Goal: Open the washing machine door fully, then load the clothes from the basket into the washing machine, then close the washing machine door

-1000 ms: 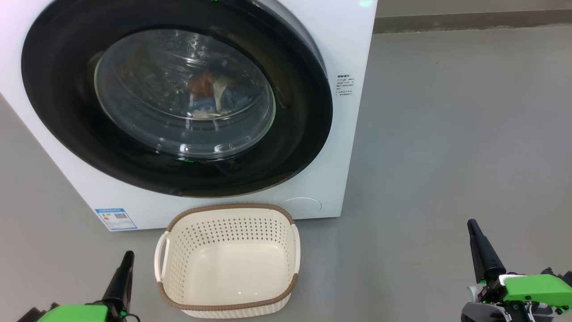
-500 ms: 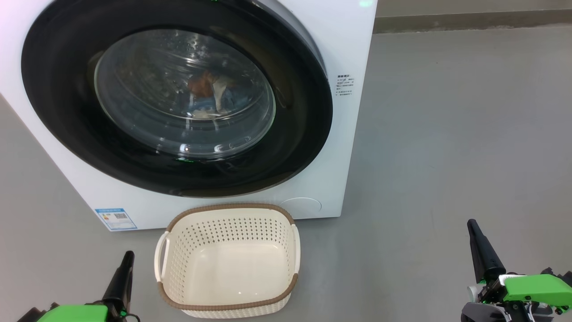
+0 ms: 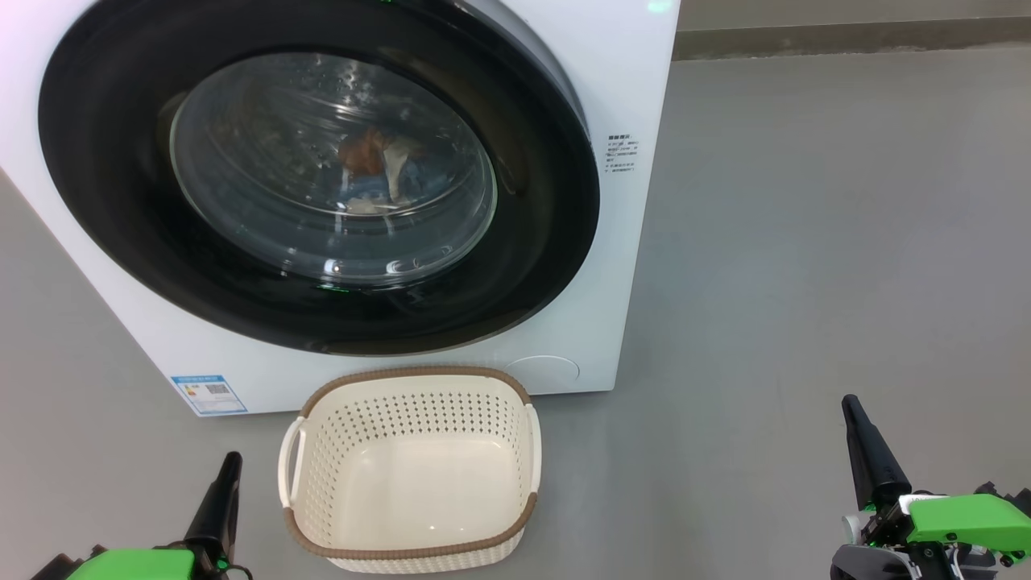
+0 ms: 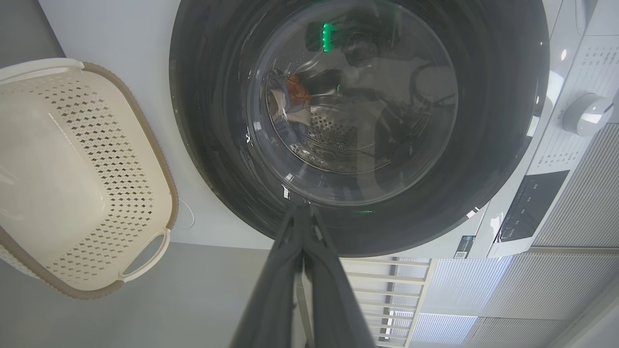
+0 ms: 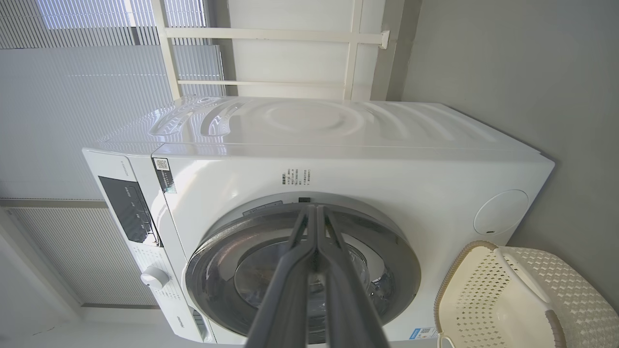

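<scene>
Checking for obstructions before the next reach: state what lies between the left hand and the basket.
Just bare grey floor lies between the left hand and the basket. The head view shows that stretch with nothing resting on it.

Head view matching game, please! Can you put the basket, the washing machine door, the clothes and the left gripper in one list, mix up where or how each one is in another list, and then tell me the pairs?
Things:
1. basket
2. washing machine door
3. clothes
4. left gripper

Place or state:
A. inside the washing machine, seen through the door
B. jaws shut, low at the left
C. empty, on the floor
D. closed, round and black

Pairs: 1-C, 2-D, 3-A, 4-B.
</scene>
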Motion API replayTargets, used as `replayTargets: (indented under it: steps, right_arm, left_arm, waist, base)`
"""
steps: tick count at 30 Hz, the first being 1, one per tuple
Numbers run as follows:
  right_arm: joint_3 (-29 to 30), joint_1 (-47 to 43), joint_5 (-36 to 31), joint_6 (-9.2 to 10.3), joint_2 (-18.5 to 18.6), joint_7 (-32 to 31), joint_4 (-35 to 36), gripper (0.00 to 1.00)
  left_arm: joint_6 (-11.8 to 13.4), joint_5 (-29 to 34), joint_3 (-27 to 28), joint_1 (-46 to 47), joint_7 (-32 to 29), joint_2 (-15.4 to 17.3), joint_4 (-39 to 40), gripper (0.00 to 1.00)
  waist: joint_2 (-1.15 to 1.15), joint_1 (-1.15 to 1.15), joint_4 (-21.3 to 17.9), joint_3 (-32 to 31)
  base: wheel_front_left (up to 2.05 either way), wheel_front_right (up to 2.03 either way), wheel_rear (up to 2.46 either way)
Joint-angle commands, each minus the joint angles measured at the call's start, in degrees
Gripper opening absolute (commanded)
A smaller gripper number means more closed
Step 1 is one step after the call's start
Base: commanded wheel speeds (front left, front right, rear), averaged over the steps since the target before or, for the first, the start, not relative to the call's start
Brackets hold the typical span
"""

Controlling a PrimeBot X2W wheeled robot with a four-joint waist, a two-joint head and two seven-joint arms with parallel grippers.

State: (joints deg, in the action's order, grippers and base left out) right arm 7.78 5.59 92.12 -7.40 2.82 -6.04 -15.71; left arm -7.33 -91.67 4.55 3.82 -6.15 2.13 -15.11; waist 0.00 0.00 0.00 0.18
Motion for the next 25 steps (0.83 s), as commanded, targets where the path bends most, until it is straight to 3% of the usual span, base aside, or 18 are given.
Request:
replayTargets:
  steps: [1, 25]
  right_arm:
    - [-1.3, 0.6, 0.0, -0.09, 0.1, -0.5, 1.7, 0.00]
    - [-1.2, 0.6, 0.0, -0.09, 0.1, -0.5, 1.7, 0.00]
  left_arm:
    - [-0.2, -0.5, 2.0, 2.4, -0.4, 0.8, 1.1, 0.00]
    - [-0.2, -0.4, 2.0, 2.4, -0.4, 0.8, 1.1, 0.00]
  waist:
    - [0.00, 0.00, 0.0, 0.0]
    - [0.00, 0.00, 0.0, 0.0]
  base:
    - [0.00, 0.00, 0.00]
    - [0.00, 0.00, 0.00]
